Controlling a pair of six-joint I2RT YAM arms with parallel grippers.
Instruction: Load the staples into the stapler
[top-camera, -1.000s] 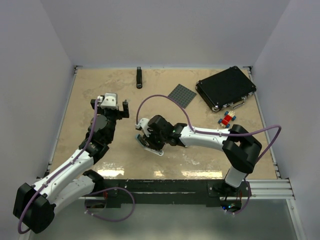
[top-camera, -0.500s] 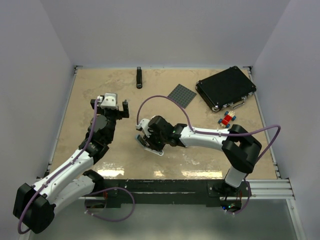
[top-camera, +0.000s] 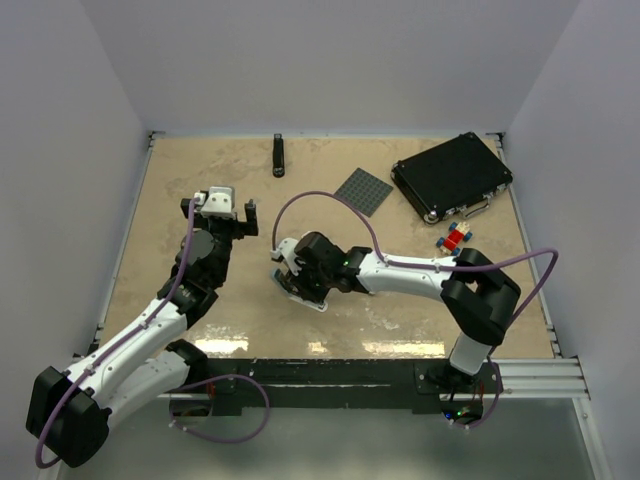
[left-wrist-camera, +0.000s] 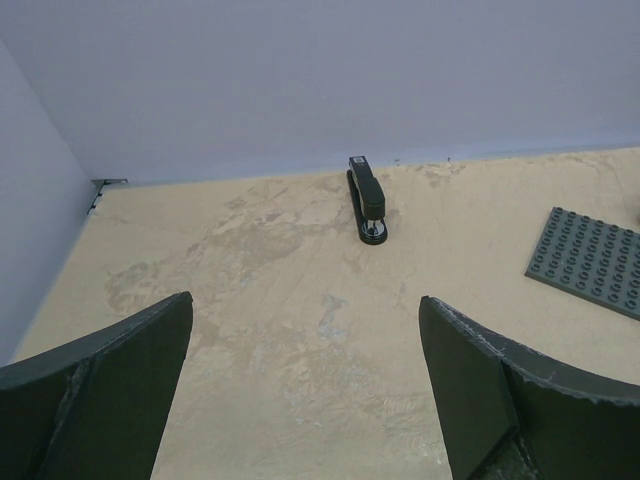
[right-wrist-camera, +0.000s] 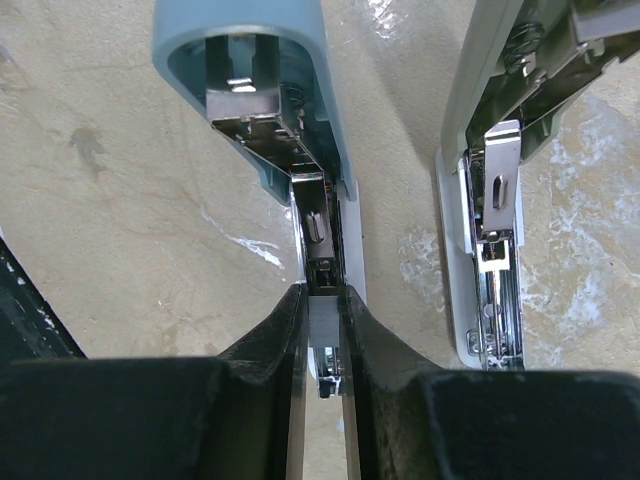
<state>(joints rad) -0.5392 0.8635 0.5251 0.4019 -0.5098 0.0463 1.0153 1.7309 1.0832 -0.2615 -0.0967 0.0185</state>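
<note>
Right gripper pinches a strip of staples at the silvery channel of the stapler, which lies splayed open mid-desk, both halves running 10 to 4 o'clock. Left gripper hangs spread wide at 9. Farther off at 1, the black case sits closed.

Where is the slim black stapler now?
Top view: the black stapler lies by the far wall, left of centre, the grey studded plate to its right.

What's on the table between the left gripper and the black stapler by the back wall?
Nothing: in the left wrist view, only bare tabletop lies between the open left gripper and the black stapler.
</note>
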